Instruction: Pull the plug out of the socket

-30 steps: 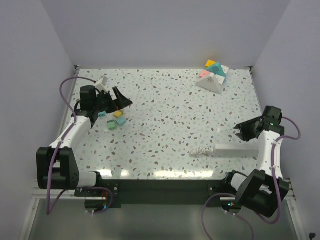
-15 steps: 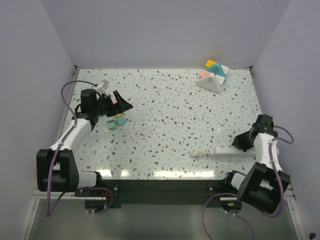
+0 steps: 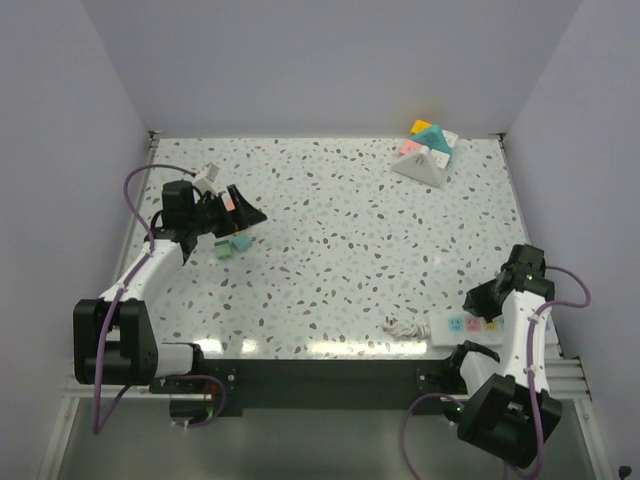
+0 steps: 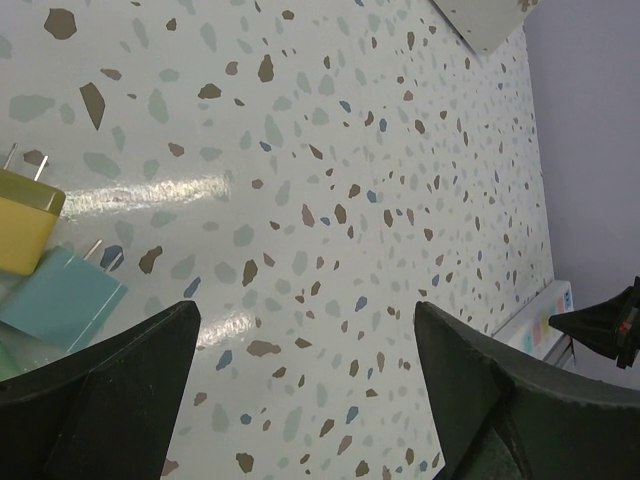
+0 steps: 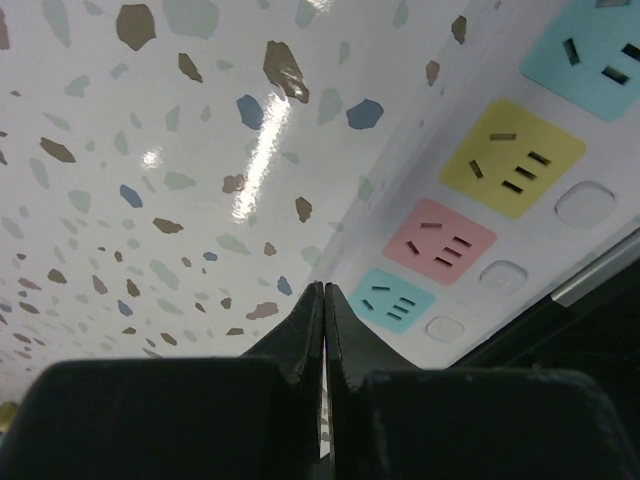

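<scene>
The right hand (image 5: 323,295) has its fingers pressed flat together with nothing between them, and hangs low over the table (image 3: 340,230) just beside the long edge of the power strip (image 5: 500,210). The four coloured sockets (image 5: 510,160) that show on the strip are all bare; whether another socket lies out of view cannot be told. The strip's cord (image 3: 400,325) lies bunched at its end. Far across the table, the left hand (image 4: 300,315) is spread wide and holds nothing. A yellow plug (image 4: 22,228) and a teal plug (image 4: 65,300) lie loose just beside it, prongs in the open air. The strip has just been tipped sockets-up, with no plug seated anywhere visible. The next move probably calls for opening the right hand and closing it again at the strip.
</scene>
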